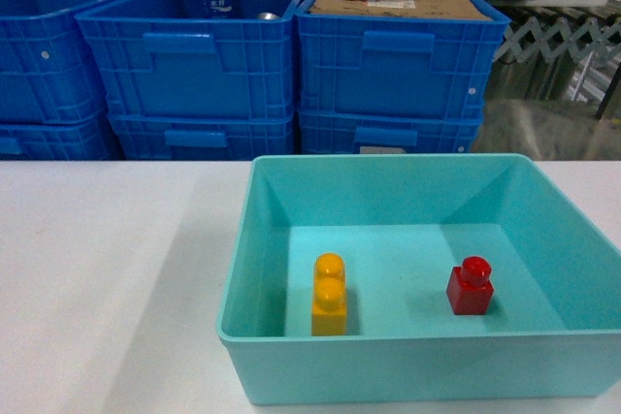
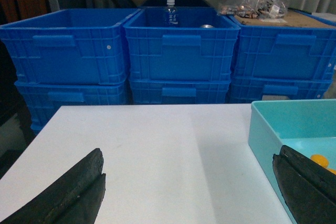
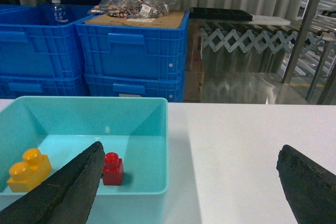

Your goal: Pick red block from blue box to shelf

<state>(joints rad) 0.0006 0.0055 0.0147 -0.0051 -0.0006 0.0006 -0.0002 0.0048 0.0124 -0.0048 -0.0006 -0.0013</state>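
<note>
With jaws spread wide, right gripper [image 3: 191,182] hovers empty over desk [image 1: 97,269]; left gripper [image 2: 189,187] likewise apart. Best approach: descend from above, straddle red block [image 1: 471,287], avoid wall. Blue box [image 1: 388,366] holds red block right, yellow block [image 1: 329,295] left, well apart.

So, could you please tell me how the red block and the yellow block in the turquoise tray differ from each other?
The red block is a small cube with a single round stud, while the yellow block is longer and carries two studs. The red block sits toward the right side of the blue box; the yellow block sits left of centre, closer to the front wall. Both are glossy plastic, stand studs-up on the box floor, apart from each other, and no tool touches either.
</note>
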